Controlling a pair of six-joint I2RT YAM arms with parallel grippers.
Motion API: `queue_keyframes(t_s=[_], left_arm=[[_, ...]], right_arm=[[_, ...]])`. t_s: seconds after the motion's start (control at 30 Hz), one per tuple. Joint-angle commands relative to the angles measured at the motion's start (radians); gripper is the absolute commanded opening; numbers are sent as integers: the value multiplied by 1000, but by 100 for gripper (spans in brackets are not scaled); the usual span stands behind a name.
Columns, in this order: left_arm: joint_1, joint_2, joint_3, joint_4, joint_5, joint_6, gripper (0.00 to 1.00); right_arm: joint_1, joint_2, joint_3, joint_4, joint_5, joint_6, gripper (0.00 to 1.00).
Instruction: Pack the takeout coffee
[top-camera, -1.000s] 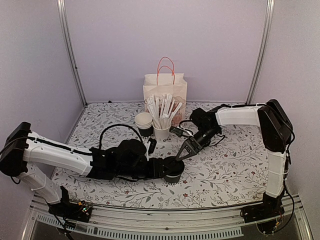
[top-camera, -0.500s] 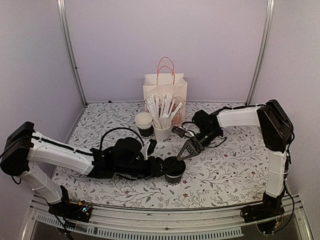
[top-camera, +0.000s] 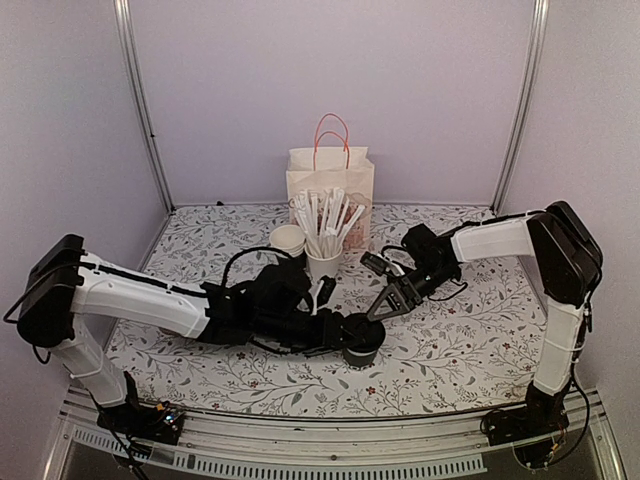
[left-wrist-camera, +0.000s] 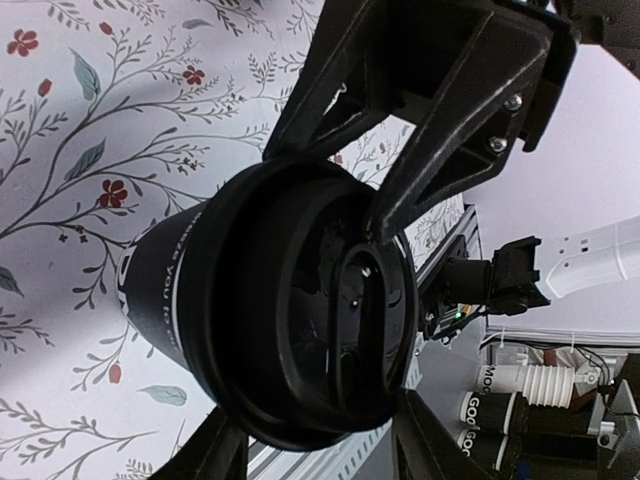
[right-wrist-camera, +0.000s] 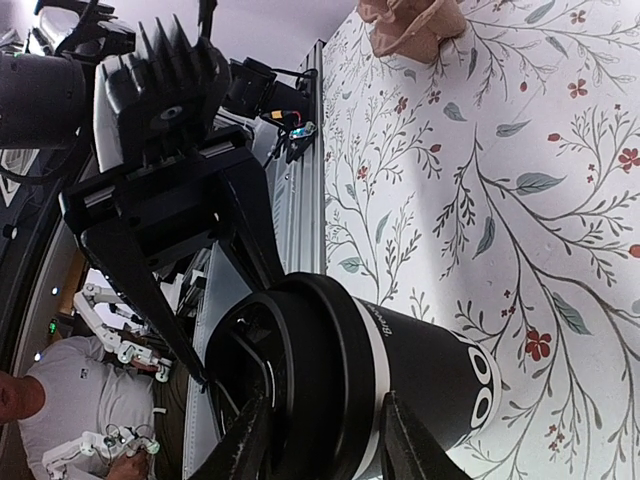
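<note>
Both tools meet at the coffee (top-camera: 364, 352). The left tool (top-camera: 350, 335) is closed partway on it, with one of its fingers (left-wrist-camera: 228, 455) at each side of the lid (left-wrist-camera: 320, 300), and the cup stands upright in that hold. The right tool (top-camera: 374, 313) comes in from the opposite side with its fingers (left-wrist-camera: 320, 90) narrowly apart. Their tips reach the lid's rim, but I cannot tell whether they touch it.

The bench (top-camera: 470, 340) under both tools is white with a print of leafy sprigs and small red flowers. Beyond the tools, toward the back wall and well apart from them, a paper bag (top-camera: 330, 180) with pink handles stands upright. Just in front of the bag, beyond the left tool's wrist, is a white cup of wrapped sticks (top-camera: 324, 265). Beside that cup, on the left arm's side, is a cup stack (top-camera: 288, 240), dark with a white rim on top.

The coffee is the smallest of these, a dark paper cup with a thin pale band just under the lid. Its side carries white lettering and two round white marks like eyes. The lid is black plastic with a raised outer ring and a sunken centre that has a moulded oval. It sits flat on the cup, and the left tool's fingers flank its rim.
</note>
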Motion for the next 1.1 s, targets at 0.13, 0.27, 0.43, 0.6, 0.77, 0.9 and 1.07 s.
queue_keyframes(t_s=[0.13, 0.27, 0.43, 0.6, 0.77, 0.9, 1.07], left_arm=[[-12, 194, -27, -438, -195, 83, 47], [-11, 124, 0, -450, -264, 113, 49], [1, 68, 45, -455, -315, 148, 52], [18, 52, 79, -453, -321, 176, 54], [30, 42, 87, -435, -311, 194, 56], [31, 23, 96, -426, -313, 210, 57], [31, -16, 100, -402, -325, 227, 61]], right_arm=[[84, 37, -72, 19, 177, -2, 38], [84, -19, -52, -17, 124, -40, 39], [84, -88, -35, -100, 54, -102, 46], [84, -118, -37, -156, 34, -145, 49], [84, -123, -46, -189, 35, -172, 50], [84, -132, -47, -221, 27, -199, 50], [78, -151, -49, -247, 35, -218, 51]])
